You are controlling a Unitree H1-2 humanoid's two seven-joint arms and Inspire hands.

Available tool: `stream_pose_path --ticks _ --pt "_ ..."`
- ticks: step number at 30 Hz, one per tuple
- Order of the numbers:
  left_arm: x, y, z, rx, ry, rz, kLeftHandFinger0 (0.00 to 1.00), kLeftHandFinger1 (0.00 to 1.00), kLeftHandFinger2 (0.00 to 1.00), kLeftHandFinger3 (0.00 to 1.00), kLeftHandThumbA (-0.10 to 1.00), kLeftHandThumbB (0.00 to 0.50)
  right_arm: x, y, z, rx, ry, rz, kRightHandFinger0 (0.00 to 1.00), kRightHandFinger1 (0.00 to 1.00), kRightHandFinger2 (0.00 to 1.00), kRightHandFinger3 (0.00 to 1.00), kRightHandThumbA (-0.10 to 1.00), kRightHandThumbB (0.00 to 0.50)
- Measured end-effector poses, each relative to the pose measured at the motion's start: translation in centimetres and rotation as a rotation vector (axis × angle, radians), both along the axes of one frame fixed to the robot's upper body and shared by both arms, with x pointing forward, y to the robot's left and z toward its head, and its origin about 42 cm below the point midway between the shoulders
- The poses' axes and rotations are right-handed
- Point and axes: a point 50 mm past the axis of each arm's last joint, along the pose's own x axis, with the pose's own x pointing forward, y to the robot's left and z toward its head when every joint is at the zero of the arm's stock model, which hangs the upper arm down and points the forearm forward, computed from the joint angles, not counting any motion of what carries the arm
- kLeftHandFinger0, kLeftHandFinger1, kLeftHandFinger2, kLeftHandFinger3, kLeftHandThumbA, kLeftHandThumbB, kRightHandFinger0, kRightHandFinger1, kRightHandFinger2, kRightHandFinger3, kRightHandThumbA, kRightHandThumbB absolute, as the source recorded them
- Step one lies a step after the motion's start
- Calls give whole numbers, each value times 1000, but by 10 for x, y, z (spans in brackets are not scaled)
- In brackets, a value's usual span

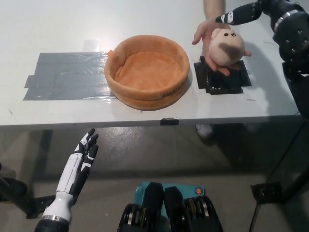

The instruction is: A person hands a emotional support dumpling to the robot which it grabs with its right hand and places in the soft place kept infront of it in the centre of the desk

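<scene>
A person's hand (206,35) holds up a peach plush dumpling (227,45) with a small face, above the black tape patch (222,78) at the desk's right. My black right hand (241,13) reaches in from the upper right, just above the dumpling, fingers stretched out and apart, holding nothing. The orange soft round bowl (147,71) sits in the centre of the desk, nothing inside it. My white left hand (82,157) rests open below the desk's front edge at the lower left.
A wide grey tape patch (65,77) lies left of the bowl on the white desk (145,24). The desk's front edge runs across the middle of the picture, with the floor below it.
</scene>
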Motion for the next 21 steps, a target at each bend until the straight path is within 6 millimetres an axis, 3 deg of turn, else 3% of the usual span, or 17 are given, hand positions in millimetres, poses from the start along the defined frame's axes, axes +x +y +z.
stream_pose_path --ticks 3,8,11,15,21 --pt "1 0 1 0 -3 -1 1000 1000 1000 1000 966 56 9 2 -12 -12 55 -15 1000 1000 1000 1000 920 402" --pt "4 -1 4 0 -13 -4 1000 1000 1000 1000 968 60 21 5 -41 -40 161 -42 1000 1000 1000 1000 925 387" --pt "4 -1 4 0 -13 -4 1000 1000 1000 1000 973 54 25 3 -56 -55 211 -60 1000 1000 1000 1000 1000 389" --pt "4 -1 4 1 -13 -4 1000 1000 1000 1000 986 73 27 4 -66 -91 247 -65 1000 1000 1000 1000 974 372" --pt "4 -1 4 2 -14 -4 1000 1000 1000 1000 979 52 30 2 -79 -121 291 -75 1000 1000 1000 1000 1000 366"
